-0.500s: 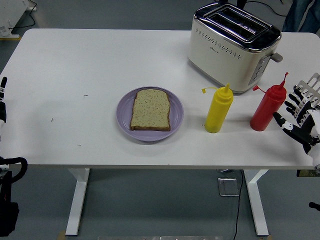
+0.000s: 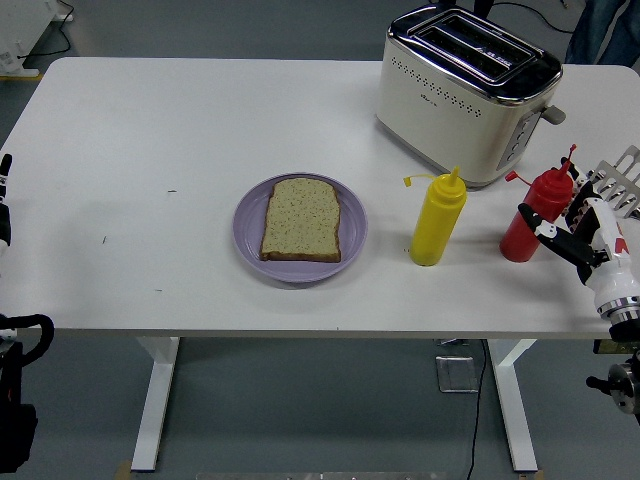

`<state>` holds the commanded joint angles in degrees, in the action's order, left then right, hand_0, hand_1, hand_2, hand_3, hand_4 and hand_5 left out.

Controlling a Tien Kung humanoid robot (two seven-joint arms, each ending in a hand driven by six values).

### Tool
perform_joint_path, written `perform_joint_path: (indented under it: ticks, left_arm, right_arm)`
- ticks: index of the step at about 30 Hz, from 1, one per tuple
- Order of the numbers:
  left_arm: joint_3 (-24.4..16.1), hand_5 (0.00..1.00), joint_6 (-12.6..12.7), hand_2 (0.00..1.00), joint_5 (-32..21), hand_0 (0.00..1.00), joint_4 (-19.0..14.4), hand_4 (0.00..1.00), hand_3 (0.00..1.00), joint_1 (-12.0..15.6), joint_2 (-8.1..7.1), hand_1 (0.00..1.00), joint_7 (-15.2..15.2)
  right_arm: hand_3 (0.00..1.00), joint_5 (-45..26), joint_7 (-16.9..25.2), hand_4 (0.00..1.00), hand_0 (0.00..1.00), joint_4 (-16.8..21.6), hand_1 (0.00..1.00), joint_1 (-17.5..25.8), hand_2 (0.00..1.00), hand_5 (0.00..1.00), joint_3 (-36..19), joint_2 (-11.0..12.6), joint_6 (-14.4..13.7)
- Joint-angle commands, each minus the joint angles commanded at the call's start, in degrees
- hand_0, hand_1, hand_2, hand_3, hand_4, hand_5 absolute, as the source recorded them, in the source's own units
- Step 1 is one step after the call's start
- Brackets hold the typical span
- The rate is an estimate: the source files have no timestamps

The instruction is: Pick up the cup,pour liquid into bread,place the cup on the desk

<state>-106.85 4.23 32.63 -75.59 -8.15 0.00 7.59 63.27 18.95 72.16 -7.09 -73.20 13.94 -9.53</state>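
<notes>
Right hand [image 2: 572, 228] has moved in to the red bottle [image 2: 530, 222].
Fingers spread around it, seemingly touching but not yet clamped; left arm [image 2: 5, 205] rests at the edge.

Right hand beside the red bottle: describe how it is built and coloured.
The right hand has black fingers with small white patches at the joints. Behind them comes a white casing with a small red mark, then a silver ring at the wrist. Lower down, at the picture's edge, sits a dark rounded joint.

White table [image 2: 150, 130]; plate [image 2: 352, 235], toaster [image 2: 465, 95], two bottles [image 2: 437, 218]
</notes>
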Motion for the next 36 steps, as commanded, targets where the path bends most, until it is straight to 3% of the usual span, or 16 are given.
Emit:
perform_joint_path:
  ticks: [3, 4, 9, 10, 15, 16, 21, 22, 27, 28, 33, 34, 36]
  left_arm:
    - [-0.05, 0.998, -0.01, 0.735, 0.03, 0.787, 0.00, 0.567, 0.691, 0.01, 0.00, 0.735, 0.01]
    - [-0.06, 0.998, -0.01, 0.736, 0.03, 0.787, 0.00, 0.567, 0.691, 0.01, 0.00, 0.735, 0.01]
    - [-0.12, 0.998, -0.01, 0.736, 0.05, 0.787, 0.01, 0.567, 0.691, 0.04, 0.00, 0.735, 0.02]
    - [-0.11, 0.998, -0.01, 0.735, 0.06, 0.787, 0.03, 0.567, 0.690, 0.03, 0.00, 0.736, 0.02]
    - [-0.10, 0.998, 0.00, 0.735, 0.06, 0.787, 0.04, 0.567, 0.690, 0.08, 0.00, 0.736, 0.03]
    - [-0.09, 0.998, 0.00, 0.736, 0.06, 0.787, 0.04, 0.567, 0.690, 0.10, 0.00, 0.736, 0.03]
    - [-0.07, 0.998, 0.01, 0.736, 0.07, 0.787, 0.08, 0.567, 0.690, 0.22, 0.00, 0.736, 0.04]
    - [-0.05, 0.998, 0.01, 0.735, 0.07, 0.786, 0.09, 0.566, 0.690, 0.25, 0.00, 0.735, 0.04]
    - [0.02, 0.998, 0.02, 0.735, 0.07, 0.786, 0.11, 0.566, 0.690, 0.35, 0.00, 0.735, 0.04]
    - [0.03, 0.998, 0.03, 0.734, 0.07, 0.786, 0.11, 0.566, 0.689, 0.39, 0.00, 0.733, 0.05]
    - [0.03, 0.998, 0.04, 0.734, 0.08, 0.786, 0.11, 0.566, 0.689, 0.54, 0.00, 0.733, 0.06]
    - [0.03, 0.998, 0.05, 0.733, 0.08, 0.785, 0.11, 0.566, 0.689, 0.57, 0.00, 0.733, 0.06]
    - [0.07, 0.998, 0.05, 0.733, 0.09, 0.785, 0.12, 0.566, 0.689, 0.58, 0.00, 0.733, 0.05]
  right_arm:
    - [0.998, -1.14, 0.54, 0.868, 0.923, -0.84, 0.879, -1.08, 0.927, 0.238, 1.11, -0.36, -1.33]
    - [0.905, -1.49, 0.64, 0.863, 0.842, -1.15, 0.791, -1.46, 0.799, 0.216, 1.51, -0.50, -1.65]
    - [0.905, -3.22, 1.18, 0.863, 0.842, -2.18, 0.791, -2.74, 0.799, 0.216, 3.33, -0.96, -2.84]
    - [0.782, -3.91, 1.40, 0.853, 0.735, -2.42, 0.685, -3.08, 0.644, 0.199, 3.77, -1.10, -3.34]
    - [0.782, -6.95, 2.17, 0.853, 0.735, -3.19, 0.685, -4.08, 0.644, 0.199, 5.24, -1.58, -5.23]
    - [0.560, -7.82, 2.31, 0.829, 0.556, -3.33, 0.518, -4.26, 0.487, 0.168, 5.53, -1.69, -5.69]
    - [0.560, -11.93, 3.15, 0.829, 0.556, -3.88, 0.518, -4.91, 0.487, 0.168, 6.47, -2.16, -7.00]
    - [0.397, -12.84, 3.35, 0.796, 0.312, -4.03, 0.304, -5.03, 0.373, 0.128, 6.62, -2.27, -7.27]
    - [0.397, -15.14, 3.96, 0.796, 0.312, -4.56, 0.304, -5.35, 0.373, 0.128, 6.93, -2.58, -8.41]
    - [0.337, -15.70, 4.25, 0.773, 0.159, -4.69, 0.204, -5.41, 0.311, 0.116, 6.98, -2.64, -8.89]
    - [0.337, -17.15, 5.29, 0.773, 0.159, -4.98, 0.204, -5.51, 0.311, 0.116, 6.86, -2.76, -10.51]
    - [0.316, -17.28, 5.39, 0.770, 0.070, -4.97, 0.132, -5.50, 0.257, 0.125, 6.82, -2.74, -10.66]
    - [0.316, -17.52, 5.52, 0.770, 0.070, -4.93, 0.132, -5.53, 0.257, 0.125, 6.72, -2.73, -10.92]
